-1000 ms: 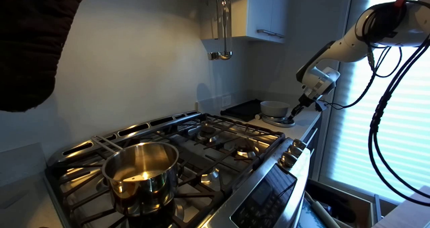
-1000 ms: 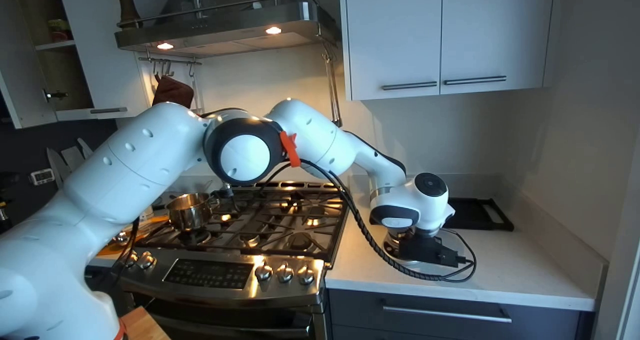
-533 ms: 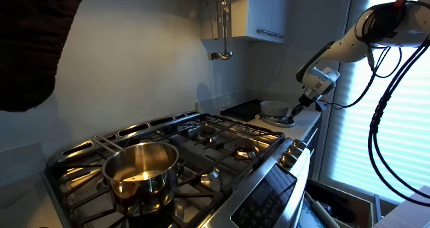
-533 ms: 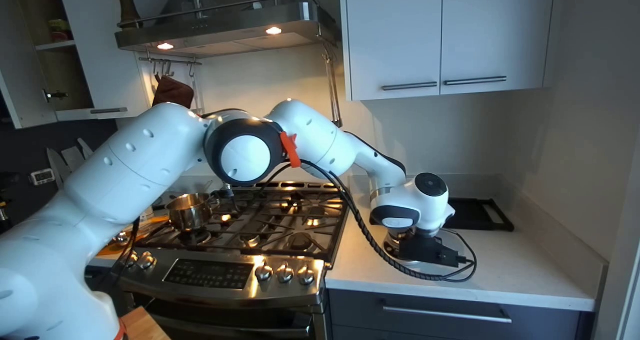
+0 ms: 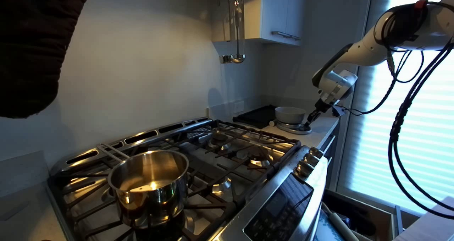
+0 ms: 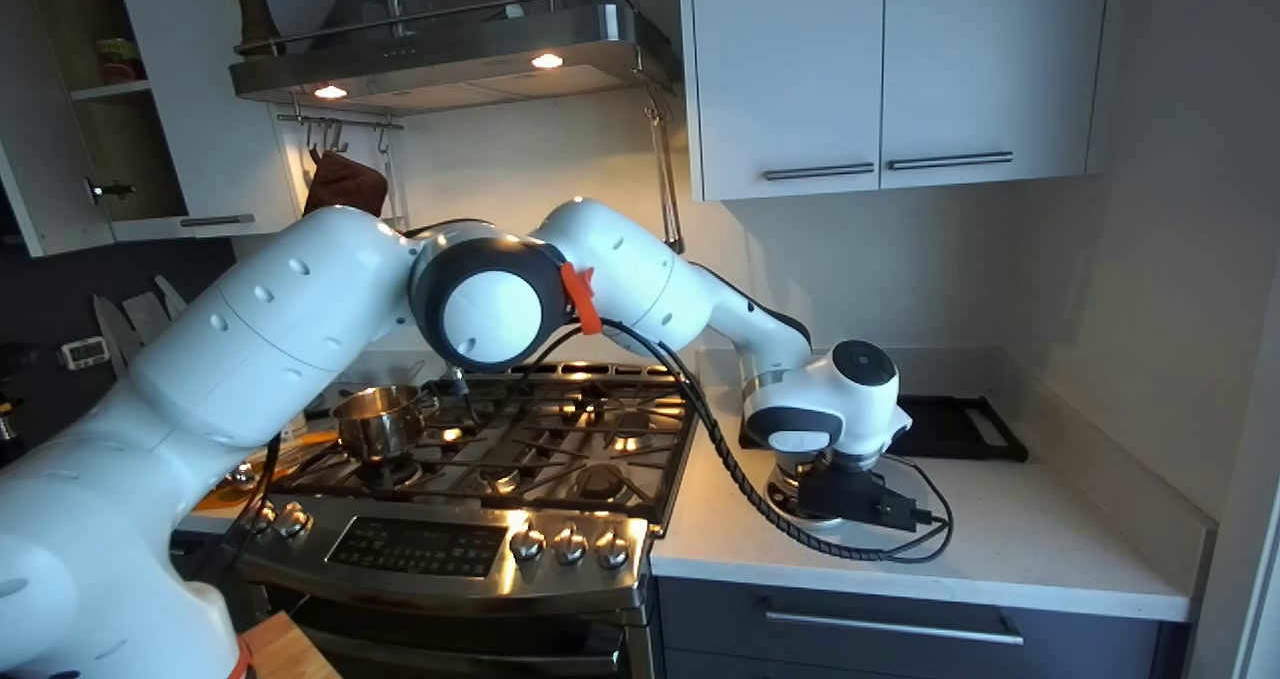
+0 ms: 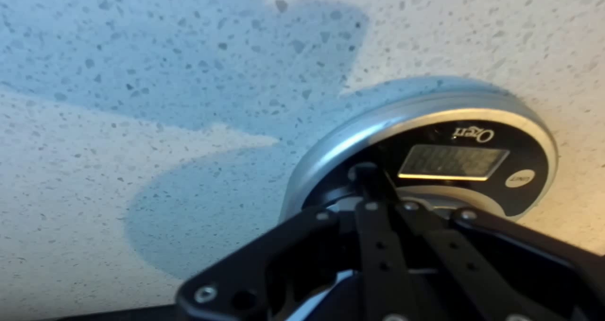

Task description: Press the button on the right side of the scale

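Note:
The round silver scale has a black front panel with a blank-looking display. It also shows in both exterior views. In the wrist view the lettering is upside down. A white UNIT button shows at the panel's right there. A second button at the panel's left is mostly covered by my fingertips. My gripper is shut and empty, its tips over that button, also seen in an exterior view. I cannot tell whether they touch. A grey bowl sits on the scale.
A black tray lies behind the scale on the white counter. The gas stove with a steel pot stands beside it. Wall cabinets hang above. An open drawer shows below the counter.
My wrist has tilted a little. The fingertips stay over the scale's panel. The scale and bowl have not visibly moved.

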